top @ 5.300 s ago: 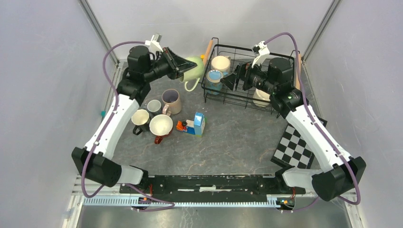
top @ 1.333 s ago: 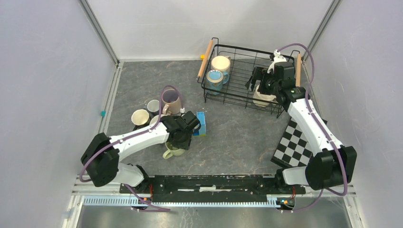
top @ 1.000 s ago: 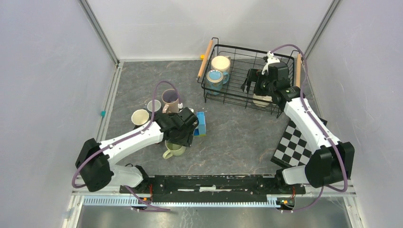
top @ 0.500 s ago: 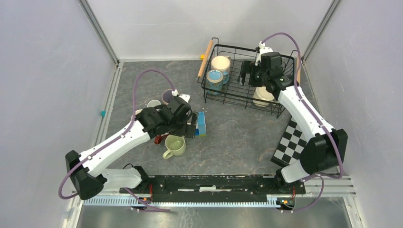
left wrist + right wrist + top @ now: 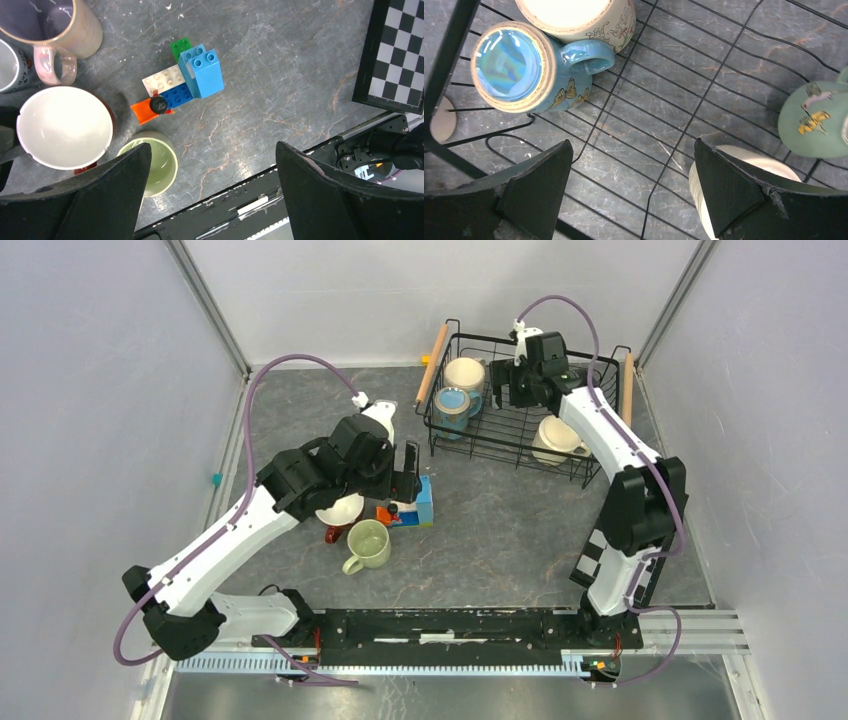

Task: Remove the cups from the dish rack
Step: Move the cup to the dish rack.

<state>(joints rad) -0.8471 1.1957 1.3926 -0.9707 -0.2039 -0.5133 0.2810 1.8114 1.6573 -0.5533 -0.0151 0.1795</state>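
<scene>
The right gripper [image 5: 633, 145] hung over the dish rack [image 5: 503, 432] in the upper right of the top view, its jaws spread fully and gripping nothing. The left gripper [image 5: 212, 147] was just as wide and empty above the unloaded mugs [image 5: 64, 127] at centre left of the table [image 5: 500, 530]. In the right wrist view the blue mug [image 5: 519, 70] stood in the rack's upper left corner, tight beside the cream floral mug [image 5: 574, 15]. A pale cream mug [image 5: 744, 185] sat at lower right and a teal mug [image 5: 816, 122] at the right edge, though how that one lay could not be told. The blue mug stood upside down, its long axis vertical and its base to the camera, with the handle pointing toward the frame's right. It would likely handle as glazed ceramic does: rigid, fairly heavy for its size, slick, and apt to chip against wire. The safest hold looked to be gripping across the outside of the body, as the mouth faced down.
</scene>
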